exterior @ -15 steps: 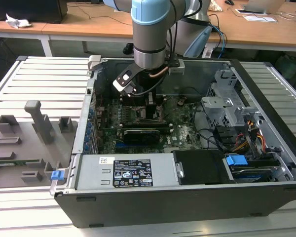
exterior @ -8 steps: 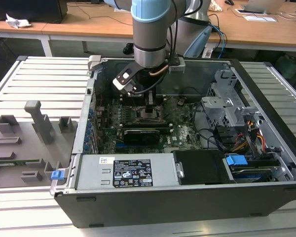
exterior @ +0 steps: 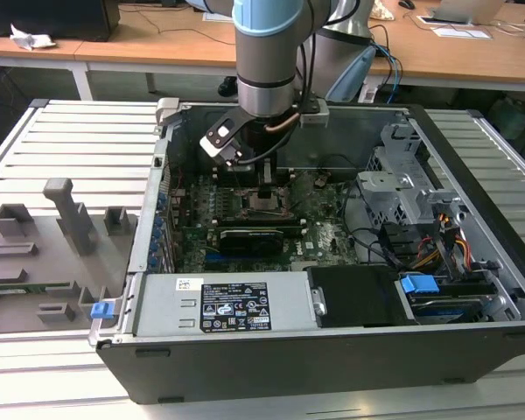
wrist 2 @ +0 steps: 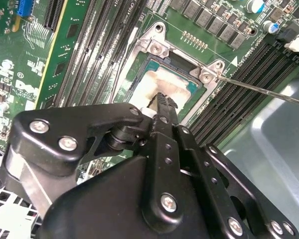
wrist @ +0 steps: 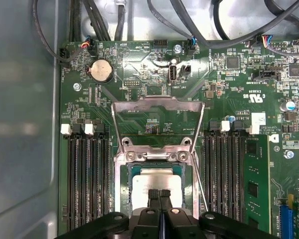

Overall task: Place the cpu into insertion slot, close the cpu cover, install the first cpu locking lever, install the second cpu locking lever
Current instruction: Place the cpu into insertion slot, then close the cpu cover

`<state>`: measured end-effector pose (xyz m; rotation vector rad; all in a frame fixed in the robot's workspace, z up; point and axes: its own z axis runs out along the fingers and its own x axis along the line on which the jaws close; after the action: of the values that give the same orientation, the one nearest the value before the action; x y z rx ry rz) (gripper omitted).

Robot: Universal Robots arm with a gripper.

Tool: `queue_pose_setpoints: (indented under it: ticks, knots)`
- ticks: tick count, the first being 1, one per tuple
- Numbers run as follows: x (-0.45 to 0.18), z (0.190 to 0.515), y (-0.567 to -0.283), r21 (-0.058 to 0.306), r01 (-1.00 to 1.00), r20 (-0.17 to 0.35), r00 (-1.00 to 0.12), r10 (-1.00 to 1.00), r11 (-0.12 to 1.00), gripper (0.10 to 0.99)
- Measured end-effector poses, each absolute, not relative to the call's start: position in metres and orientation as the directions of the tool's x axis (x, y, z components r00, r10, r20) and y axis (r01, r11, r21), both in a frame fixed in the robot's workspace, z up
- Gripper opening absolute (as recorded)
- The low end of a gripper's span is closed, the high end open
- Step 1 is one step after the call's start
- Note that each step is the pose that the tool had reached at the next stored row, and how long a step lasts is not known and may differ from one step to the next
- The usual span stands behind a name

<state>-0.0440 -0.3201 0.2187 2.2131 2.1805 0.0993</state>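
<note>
A big computer case (exterior: 472,341) lies open on a table of grey slats (exterior: 79,140). The robot arm (exterior: 267,52) reaches down into the middle of the case, over the green board (exterior: 324,232). The gripper (exterior: 269,199) is low, right above the insertion slot (wrist: 122,186). The cpu (wrist: 157,179) lies flat inside the slot, with its pale metal top facing up and some smeary marks on it. In both wrist views the two black fingers (wrist: 153,195) are pressed together side by side, with nothing seen between them. Their tips are right over the cpu, but I cannot tell if they touch it. The cpu cover (wrist: 157,104) is open. It tips back from one edge of the slot, and the green board shows through its square window. In the second wrist view a thin locking lever (wrist 2: 259,89) sticks out sideways from a corner of the slot and is not hooked down. Long black memory slots (wrist: 84,174) run along both sides of the slot. Nearer in the case sits a grey power box (exterior: 232,302) with a label. On the exterior view's left, outside the case, a grey tray (exterior: 44,254) with little holders lies on the table.
</note>
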Motion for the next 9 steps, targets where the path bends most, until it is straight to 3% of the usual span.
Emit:
queue_pose_setpoints:
  ticks: [9]
  knots:
    - [-0.044,0.2218,-0.3202,0.068,0.998,0.022,0.014,1.0,-0.016,0.106]
